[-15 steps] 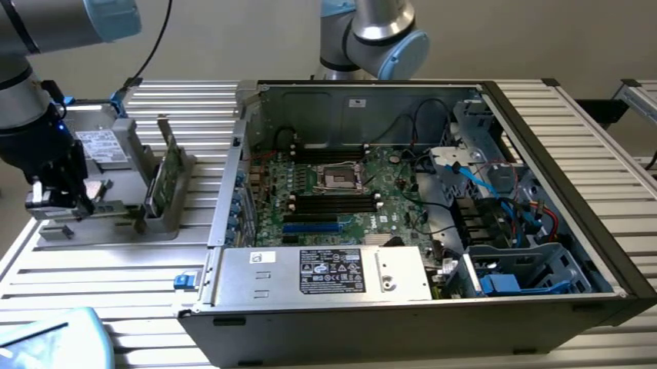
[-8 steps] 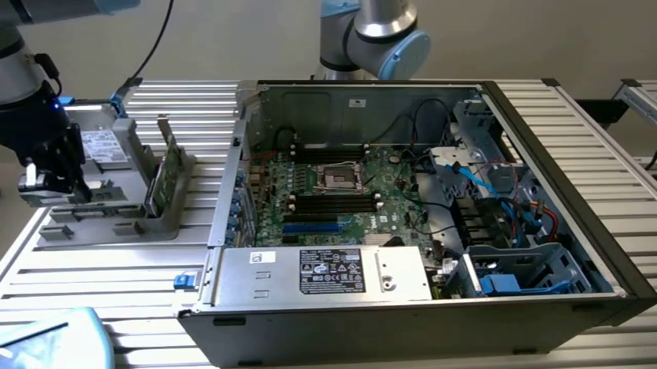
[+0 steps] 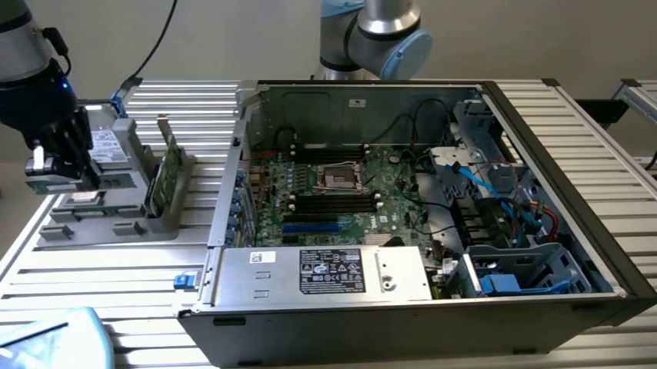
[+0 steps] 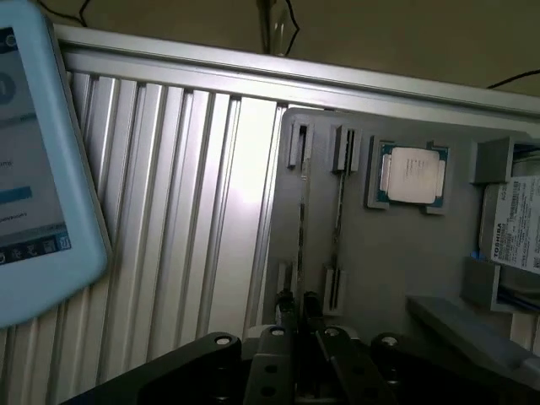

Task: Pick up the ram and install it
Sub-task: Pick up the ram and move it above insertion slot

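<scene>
Ribbed aluminium tabletop everywhere, and over it the black gripper is clamped on the ram, that long thin green circuit-board stick, held roughly level between the fingers. Just below the gripper sits the grey plastic tray, holding a square silver processor chip and a taller green bracketed card. Open black computer case is well apart from the gripper, toward the exterior view's right, with its black memory slots inside.
</scene>
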Available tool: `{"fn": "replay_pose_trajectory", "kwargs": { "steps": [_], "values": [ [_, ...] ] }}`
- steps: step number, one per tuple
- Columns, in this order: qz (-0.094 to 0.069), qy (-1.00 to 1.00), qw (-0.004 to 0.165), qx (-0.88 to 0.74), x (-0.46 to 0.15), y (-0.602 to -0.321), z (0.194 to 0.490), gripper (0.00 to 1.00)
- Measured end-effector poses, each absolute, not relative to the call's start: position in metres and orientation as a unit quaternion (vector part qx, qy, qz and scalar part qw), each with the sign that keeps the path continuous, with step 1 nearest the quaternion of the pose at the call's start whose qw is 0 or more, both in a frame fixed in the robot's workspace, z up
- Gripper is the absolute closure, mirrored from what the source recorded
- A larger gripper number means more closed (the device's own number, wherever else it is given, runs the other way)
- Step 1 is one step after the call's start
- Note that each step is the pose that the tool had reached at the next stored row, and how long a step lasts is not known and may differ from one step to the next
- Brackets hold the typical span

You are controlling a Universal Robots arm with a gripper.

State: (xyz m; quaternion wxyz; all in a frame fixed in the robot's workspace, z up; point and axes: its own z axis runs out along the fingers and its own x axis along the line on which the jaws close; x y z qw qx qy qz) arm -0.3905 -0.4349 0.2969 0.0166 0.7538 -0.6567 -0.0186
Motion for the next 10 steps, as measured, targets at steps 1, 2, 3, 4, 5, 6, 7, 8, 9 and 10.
{"fn": "replay_pose_trajectory", "kwargs": {
  "steps": [1,2,3,4,5,6,7,8,9,10],
  "values": [
    [-0.019,-0.657,0.016,0.754,-0.387,-0.435,0.300,0.85],
    [-0.020,-0.657,0.015,0.754,-0.384,-0.435,0.302,0.85],
    [-0.021,-0.657,0.015,0.754,-0.381,-0.436,0.305,0.85],
    [-0.022,-0.657,0.014,0.754,-0.377,-0.436,0.307,0.85],
    [-0.023,-0.657,0.013,0.754,-0.374,-0.436,0.310,0.85],
    [-0.024,-0.656,0.013,0.754,-0.371,-0.437,0.312,0.85],
    [-0.025,-0.656,0.012,0.754,-0.368,-0.437,0.314,0.85],
    [-0.025,-0.656,0.012,0.754,-0.364,-0.437,0.317,0.85],
    [-0.026,-0.656,0.012,0.754,-0.361,-0.438,0.319,0.85],
    [-0.027,-0.656,0.011,0.754,-0.358,-0.438,0.321,0.85]
  ]
}}
